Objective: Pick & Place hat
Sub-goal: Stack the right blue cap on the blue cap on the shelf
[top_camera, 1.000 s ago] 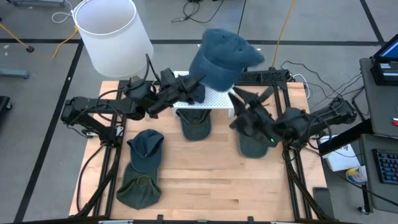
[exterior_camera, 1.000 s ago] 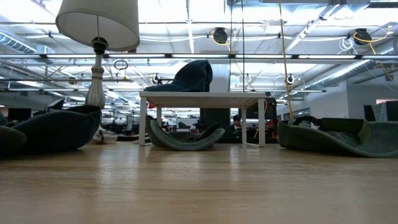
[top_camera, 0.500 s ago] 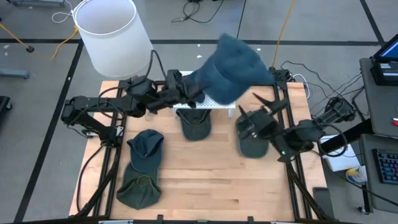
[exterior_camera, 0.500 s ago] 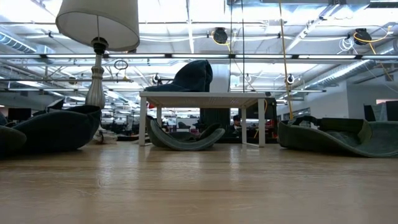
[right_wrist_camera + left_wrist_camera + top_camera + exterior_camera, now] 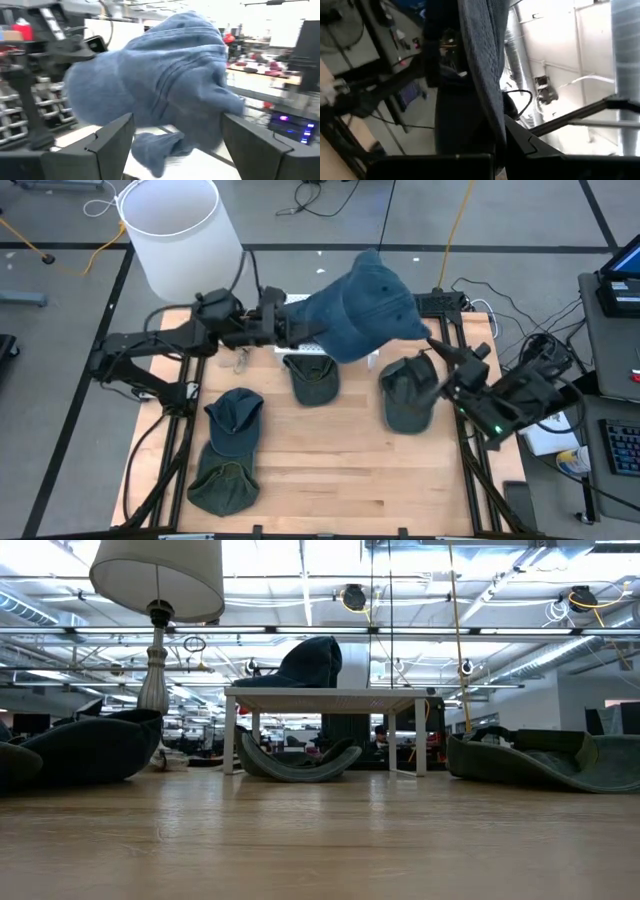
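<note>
Blue hat: the blue hat (image 5: 365, 305) hung in the air above the back of the table, over the small white stand (image 5: 300, 345), held up at one edge by the left arm; the right wrist view showed it (image 5: 165, 92) filling the space ahead of that arm's fingers, apart from them.
Left gripper: the left gripper (image 5: 292, 330) was clamped tight on the blue hat's rim at the hat's left side; in the left wrist view the blue cloth (image 5: 482, 70) ran down between its dark fingers.
Right gripper: the right gripper (image 5: 440, 365) stood with its fingers spread wide, holding nothing, just right of the hat and over the green hat at the table's right.
Other hats: a green hat (image 5: 312, 380) lay in front of the stand, another green hat (image 5: 405, 400) to its right, a blue-grey hat (image 5: 235, 415) at front left and a dark green hat (image 5: 220, 485) just in front of that one.
Lamp: a white lampshade (image 5: 180, 235) stood at the back left corner.
Table: wooden table (image 5: 340, 470), bare boards at the front.
</note>
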Motion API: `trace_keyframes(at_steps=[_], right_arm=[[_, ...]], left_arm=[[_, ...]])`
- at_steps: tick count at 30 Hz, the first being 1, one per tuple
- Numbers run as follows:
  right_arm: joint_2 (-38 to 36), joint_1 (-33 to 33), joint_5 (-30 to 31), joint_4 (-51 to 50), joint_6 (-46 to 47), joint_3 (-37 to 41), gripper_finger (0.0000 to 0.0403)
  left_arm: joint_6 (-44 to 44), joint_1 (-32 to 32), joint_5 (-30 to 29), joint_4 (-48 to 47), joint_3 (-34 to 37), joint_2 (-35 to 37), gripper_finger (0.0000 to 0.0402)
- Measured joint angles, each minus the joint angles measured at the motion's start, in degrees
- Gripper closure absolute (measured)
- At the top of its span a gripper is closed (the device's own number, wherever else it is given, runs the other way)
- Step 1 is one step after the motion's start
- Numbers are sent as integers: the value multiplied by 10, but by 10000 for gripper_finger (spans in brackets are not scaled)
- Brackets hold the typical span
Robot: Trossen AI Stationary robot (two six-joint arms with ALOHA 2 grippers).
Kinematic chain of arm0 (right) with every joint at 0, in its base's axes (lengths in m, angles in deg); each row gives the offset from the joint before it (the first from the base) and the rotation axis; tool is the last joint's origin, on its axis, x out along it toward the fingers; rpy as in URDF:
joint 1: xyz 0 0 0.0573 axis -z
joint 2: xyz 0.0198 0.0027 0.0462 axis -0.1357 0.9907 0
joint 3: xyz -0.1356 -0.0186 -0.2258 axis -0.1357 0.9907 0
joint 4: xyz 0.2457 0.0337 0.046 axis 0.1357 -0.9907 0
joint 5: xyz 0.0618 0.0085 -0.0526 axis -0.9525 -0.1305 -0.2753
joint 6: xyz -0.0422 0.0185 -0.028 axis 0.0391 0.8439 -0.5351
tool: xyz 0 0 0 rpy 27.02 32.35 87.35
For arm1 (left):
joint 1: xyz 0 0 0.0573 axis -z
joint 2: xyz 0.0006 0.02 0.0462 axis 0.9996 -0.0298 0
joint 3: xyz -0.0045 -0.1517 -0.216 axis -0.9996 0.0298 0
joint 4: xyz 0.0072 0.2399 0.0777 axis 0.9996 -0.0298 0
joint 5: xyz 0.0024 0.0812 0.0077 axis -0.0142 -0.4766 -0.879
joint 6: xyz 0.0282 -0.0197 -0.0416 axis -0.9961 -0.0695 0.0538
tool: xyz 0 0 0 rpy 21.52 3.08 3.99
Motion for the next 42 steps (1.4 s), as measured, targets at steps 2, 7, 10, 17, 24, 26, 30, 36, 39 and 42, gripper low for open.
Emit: trace_keyframes(at_steps=[2,7,10,17,24,26,30,36,39,42], right_arm=[[0,-16,0,0,13,0,112],[-7,-46,0,6,65,0,112],[-15,-60,0,19,84,0,112],[-24,-79,0,43,89,-27,112],[-21,-112,-4,40,79,-70,112],[-21,-121,-23,40,78,-70,112],[-20,-130,-82,15,80,-70,112],[-22,-111,-146,-80,165,-70,112],[-22,-88,-191,-166,252,-70,112],[-22,-61,-243,-253,349,-70,112]], left_arm=[[-28,-5,7,-40,0,20,394],[-83,-4,19,-129,0,60,394],[-118,6,19,-198,0,90,394],[-169,40,2,-276,0,143,394],[-234,80,-17,-274,0,167,394],[-255,93,-18,-271,0,169,394],[-296,118,-19,-252,0,165,394],[-317,147,-19,-245,0,156,394],[-327,162,-20,-218,-1,147,394],[-337,177,-20,-210,-1,137,394]])
